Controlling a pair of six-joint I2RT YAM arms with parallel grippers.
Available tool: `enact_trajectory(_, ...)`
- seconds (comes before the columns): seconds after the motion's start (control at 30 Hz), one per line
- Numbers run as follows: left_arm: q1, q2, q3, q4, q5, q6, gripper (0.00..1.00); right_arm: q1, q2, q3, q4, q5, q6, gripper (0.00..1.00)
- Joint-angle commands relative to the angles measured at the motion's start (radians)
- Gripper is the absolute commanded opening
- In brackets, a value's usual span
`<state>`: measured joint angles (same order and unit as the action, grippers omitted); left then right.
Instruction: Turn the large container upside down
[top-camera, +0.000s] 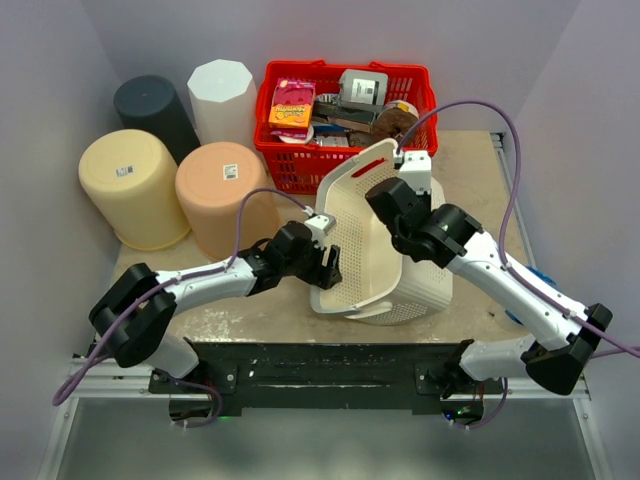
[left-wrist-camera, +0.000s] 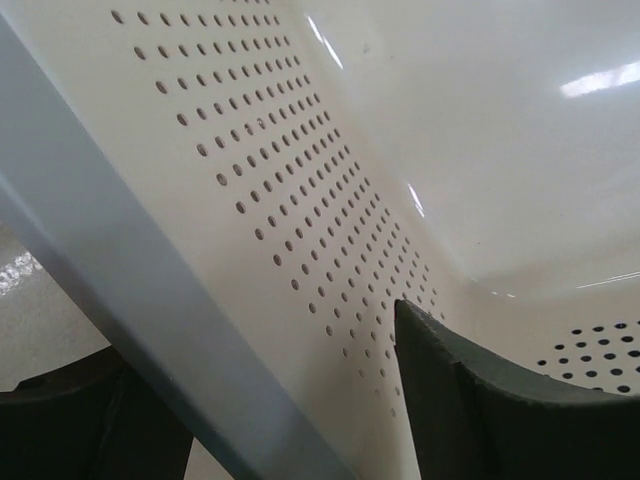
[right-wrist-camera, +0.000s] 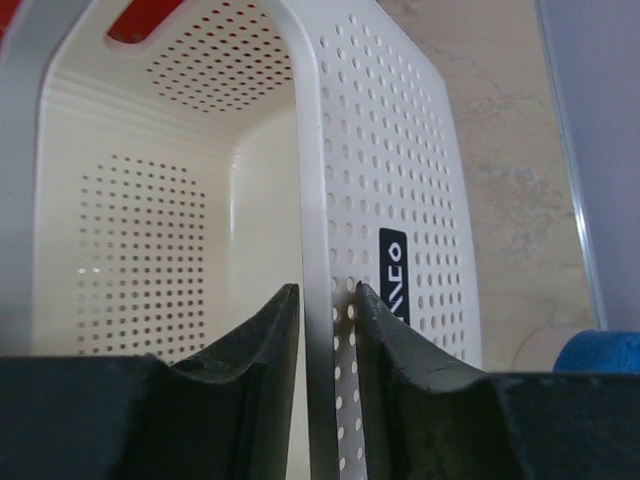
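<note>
Left jaws stand released astride the rim of the large container (top-camera: 360, 255), tipped on its side midway along the worktop's near edge, while right jaws bracket its upper wall, clamped or not we cannot tell, so we should grip firmly before rolling it over.

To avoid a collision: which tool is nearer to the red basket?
Right. The right tool is at the far end of the white container, just before the red basket; the left tool is at its near-left rim, farther back.
</note>
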<state>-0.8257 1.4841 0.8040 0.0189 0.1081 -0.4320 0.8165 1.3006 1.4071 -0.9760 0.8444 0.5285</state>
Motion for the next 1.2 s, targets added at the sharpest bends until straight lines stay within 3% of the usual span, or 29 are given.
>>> enact_trajectory(0.0, -0.026, 0.051, 0.018, 0.159, 0.096, -0.004, 0.75, 0.085, 0.065, -0.037, 0.026, -0.295, 0.143, 0.34)
enact_trajectory(0.57, -0.026, 0.091, 0.004, 0.170, 0.093, -0.031, 0.75, 0.111, -0.004, -0.082, 0.082, -0.350, 0.185, 0.65)
enact_trajectory(0.93, -0.038, 0.143, 0.021, 0.162, 0.108, -0.040, 0.76, 0.119, -0.051, -0.128, 0.152, -0.406, 0.192, 0.61)
enact_trajectory(1.17, -0.044, 0.142, 0.018, 0.093, 0.024, -0.042, 0.78, 0.119, -0.041, -0.195, 0.181, -0.390, 0.209, 0.60)
